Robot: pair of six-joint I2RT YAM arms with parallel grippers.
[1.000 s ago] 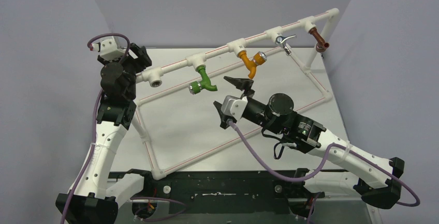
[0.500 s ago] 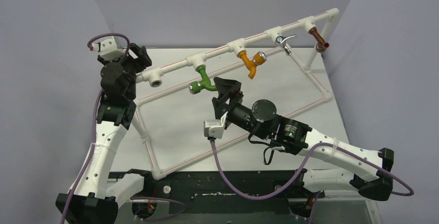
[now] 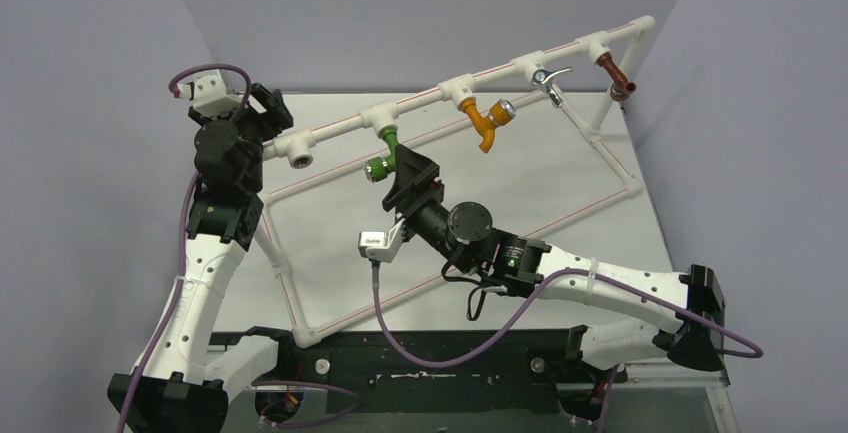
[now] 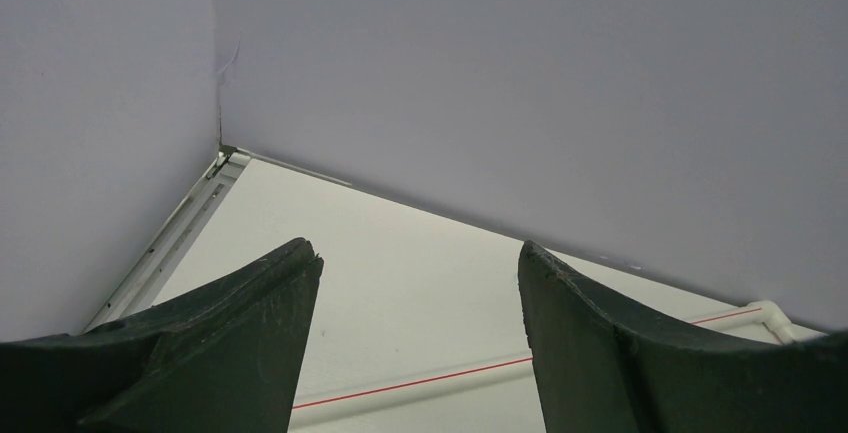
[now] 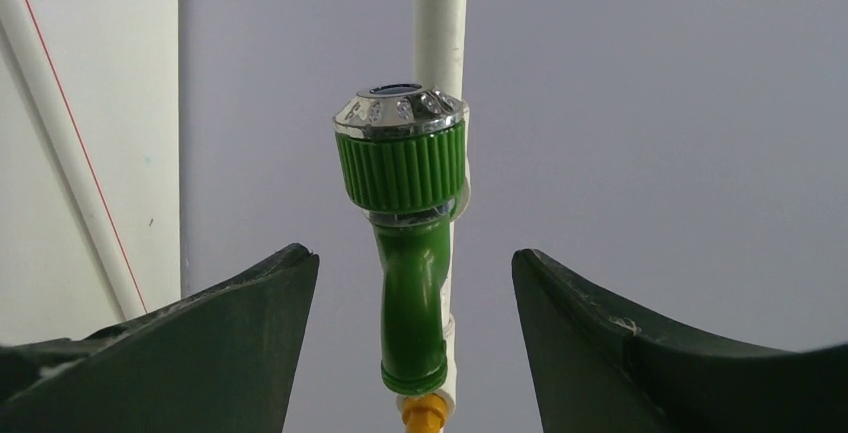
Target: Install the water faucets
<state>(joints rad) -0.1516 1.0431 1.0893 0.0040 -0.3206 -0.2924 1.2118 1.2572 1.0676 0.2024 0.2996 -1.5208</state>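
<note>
The landmark is a long white plastic pipe rail (image 3: 425, 96), raised above the pale counter (image 3: 340, 223) and running from near-left to far-right.

At the rail's left end stands the black-and-white left arm (image 3: 222, 153), its head close beside the pipe's end. The left jaws are spread wide with nothing between them. Its wrist view looks past them to bare counter, the grey wall and a thin white pipe with a red line (image 4: 430, 388).

Just right of that end, a white tee fitting with an open round socket (image 3: 300, 160) hangs off the rail, with no tap in it.

Next along the rail is the small bright green plastic tap with a bent spout and ribbed, silver-capped knob (image 3: 380, 165). It hangs by its neck from a tee under the rail, knob end towards the near-left. The right arm (image 3: 470, 228) reaches in from the near-right of the rail. The right jaws are spread, one on each side of the tap. The right wrist view shows the tap (image 5: 408, 253) centred in the gap, with clear space on both sides and neither side touching it.

Further right on the rail hangs an orange plastic tap with a silver knob (image 3: 485, 121). A chrome metal tap (image 3: 546, 80) follows. A small brown spout (image 3: 619, 83) hangs at the rail's far-right corner.
</note>
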